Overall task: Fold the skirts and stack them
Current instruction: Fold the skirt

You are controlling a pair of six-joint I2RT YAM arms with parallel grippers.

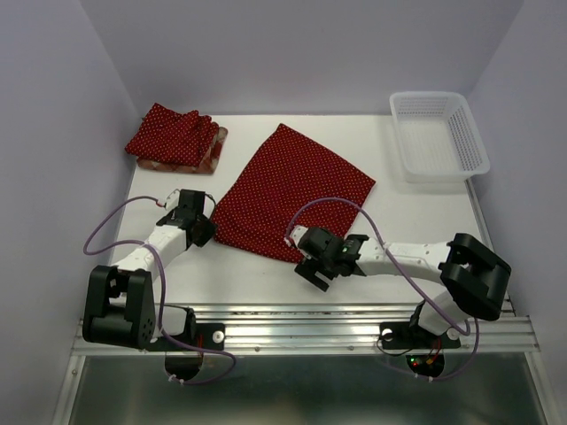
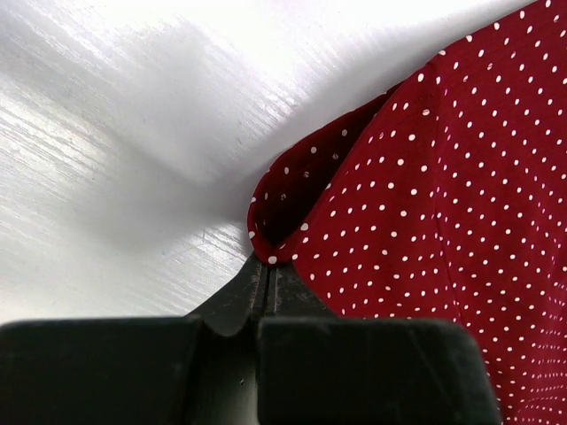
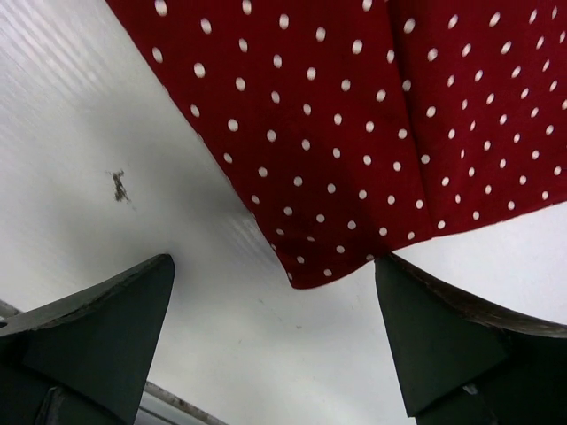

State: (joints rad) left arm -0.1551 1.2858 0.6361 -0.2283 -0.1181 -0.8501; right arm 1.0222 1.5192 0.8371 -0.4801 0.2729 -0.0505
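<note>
Left gripper (image 1: 205, 228) was seen fully closed, with corner of spread polka-dot skirt (image 1: 292, 190) pinched between fingertips at its 8 o'clock. Folded polka-dot skirt (image 1: 170, 133) was laid on plaid skirt (image 1: 211, 159), stack placed at 10 o'clock of table (image 1: 425, 217). Spread polka-dot skirt was laid near table centre, pinched corner curled up slightly. Right gripper (image 1: 312, 270) was held wide open, nothing gripped, skirt's 6 o'clock corner framed between fingers (image 3: 106, 328). White mesh basket (image 1: 438, 133) was set at 2 o'clock.

Bright even light, soft shadows
</note>
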